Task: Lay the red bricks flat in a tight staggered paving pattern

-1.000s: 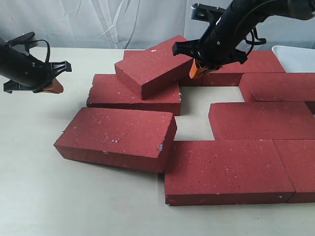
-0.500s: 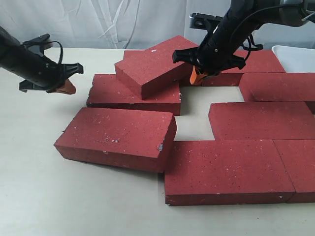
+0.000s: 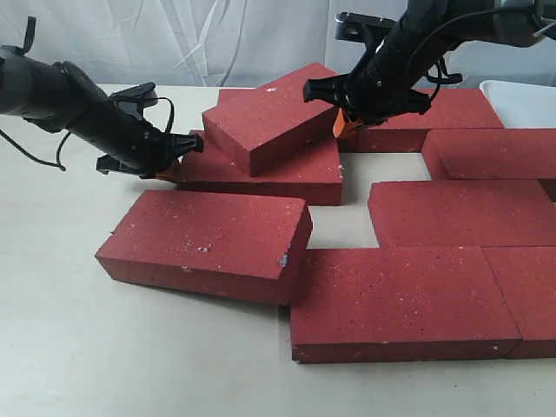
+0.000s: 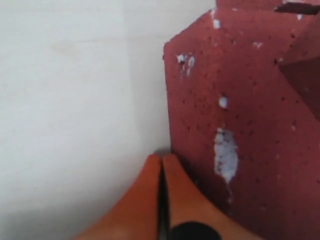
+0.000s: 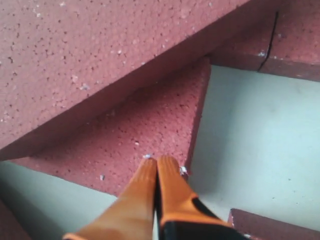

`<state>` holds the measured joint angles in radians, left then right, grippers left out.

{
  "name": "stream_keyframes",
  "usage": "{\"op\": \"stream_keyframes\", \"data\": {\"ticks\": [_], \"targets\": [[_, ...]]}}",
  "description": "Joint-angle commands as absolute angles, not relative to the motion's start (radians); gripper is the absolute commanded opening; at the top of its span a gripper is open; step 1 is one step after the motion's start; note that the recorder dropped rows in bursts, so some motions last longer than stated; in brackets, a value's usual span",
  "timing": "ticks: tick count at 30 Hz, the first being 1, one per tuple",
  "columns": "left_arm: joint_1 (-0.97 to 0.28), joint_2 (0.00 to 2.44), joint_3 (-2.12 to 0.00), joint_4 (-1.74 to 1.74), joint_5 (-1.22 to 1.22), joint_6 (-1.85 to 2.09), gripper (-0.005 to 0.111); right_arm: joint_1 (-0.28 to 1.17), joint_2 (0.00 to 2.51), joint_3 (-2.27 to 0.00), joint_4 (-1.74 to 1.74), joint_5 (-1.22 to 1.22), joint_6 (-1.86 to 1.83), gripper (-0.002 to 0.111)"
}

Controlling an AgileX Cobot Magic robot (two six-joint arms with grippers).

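**A:** Set the clock on the bare patch of table (image 3: 365,187) in the exterior view. The red bricks (image 3: 460,213) ring it: flat ones from twelve round through three to six, looser ones out at nine.

**B:** And at ten o'clock there's the odd one, a tilted brick (image 3: 269,117) riding up on the lower brick (image 3: 261,174) beneath it, one end propped high.

**A:** Left gripper (image 3: 169,165) is at nine, right at the lower brick's outer end. Its wrist view shows the orange fingertips (image 4: 150,172) pinched tight together with nothing between them, nosed into that brick's corner.

**B:** Right gripper (image 3: 341,126) is at eleven, jaws also clamped together and empty. Its tips (image 5: 170,175) hover above the lower brick's inner corner, beside the tilted brick. They look to be clear of it, though I can't be sure from this angle.

**A:** The front-left brick (image 3: 208,239) lies at eight o'clock, skewed, its near corner just beside the big flat one at six.

**B:** There's a white tray (image 3: 526,100) out at two, beyond the bricks.
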<state>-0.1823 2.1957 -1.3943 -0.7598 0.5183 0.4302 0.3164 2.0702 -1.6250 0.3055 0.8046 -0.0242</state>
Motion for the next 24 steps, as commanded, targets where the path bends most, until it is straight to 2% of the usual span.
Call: {"op": "stream_keyframes", "data": {"ticks": [1,24], "targets": [[-0.215,2.198,-1.408,-0.793,0.511,0.432,0.000,0.310,2.067,-1.630,0.302,0.782,-0.022,-0.001],[-0.319,2.198,-1.465,-0.866,0.447,0.432,0.000,0.310,2.044,-1.630,0.293,0.851,-0.022,-0.001]]}}
